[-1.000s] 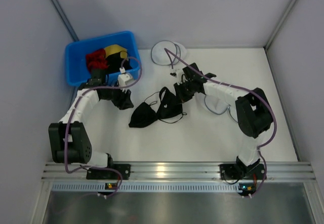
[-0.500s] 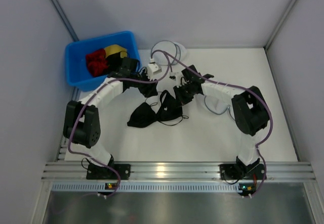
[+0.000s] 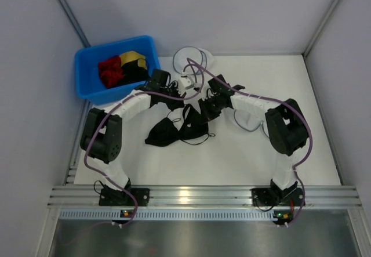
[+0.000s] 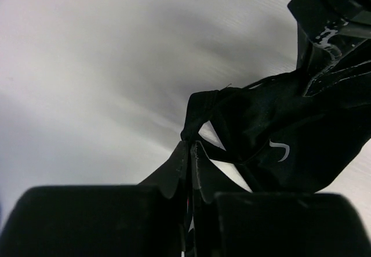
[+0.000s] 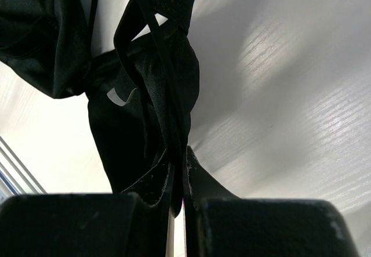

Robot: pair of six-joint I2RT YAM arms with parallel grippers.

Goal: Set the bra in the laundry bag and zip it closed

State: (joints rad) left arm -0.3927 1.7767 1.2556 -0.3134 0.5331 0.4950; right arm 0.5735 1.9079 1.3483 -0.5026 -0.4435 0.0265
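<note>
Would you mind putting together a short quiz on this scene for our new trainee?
1. True or false: the bra lies inside the blue bin.
2. The right claw is: A open and empty; B shut on the bra; C shut on a zip pull.
3. Which two garments sit in the blue bin?
Key: 1 false, it lies on the table. 2 B. 3 The red garment and the yellow-and-black garment.
</note>
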